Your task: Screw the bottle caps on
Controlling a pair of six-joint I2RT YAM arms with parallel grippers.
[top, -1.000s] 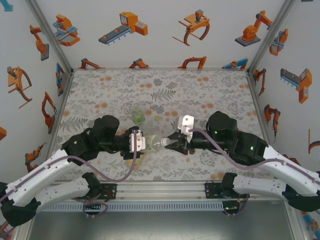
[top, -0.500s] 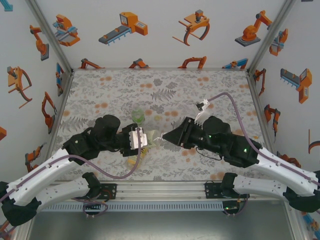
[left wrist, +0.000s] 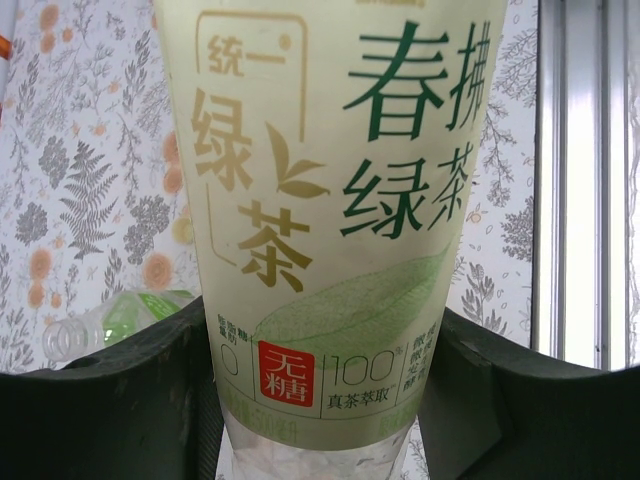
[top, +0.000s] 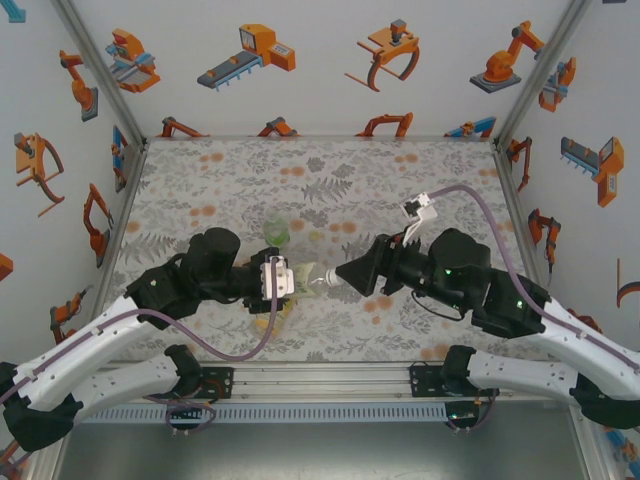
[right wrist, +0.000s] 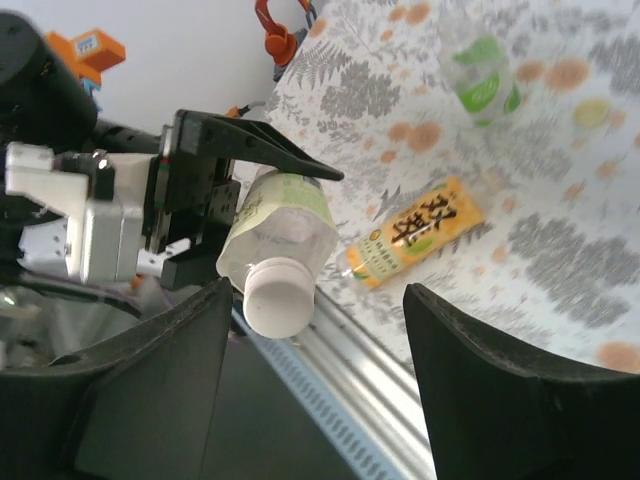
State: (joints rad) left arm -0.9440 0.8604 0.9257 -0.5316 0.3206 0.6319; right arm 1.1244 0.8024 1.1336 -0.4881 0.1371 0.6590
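My left gripper is shut on the clear bottle with the pale yellow-green label, holding it level above the table. A white cap sits on that bottle's neck, facing my right gripper. The right gripper is open, its jaws wide apart either side of the cap and not gripping it. The amber bottle lies on its side on the table under the left gripper. The short green-tinted bottle stands farther back.
The floral table mat stretches to the back wall. A metal rail runs along the near edge by the arm bases. Cables loop over both arms.
The right gripper has turned at the wrist and opened off the cap, drawing back slightly to the right. The left gripper keeps its hold on the bottle.
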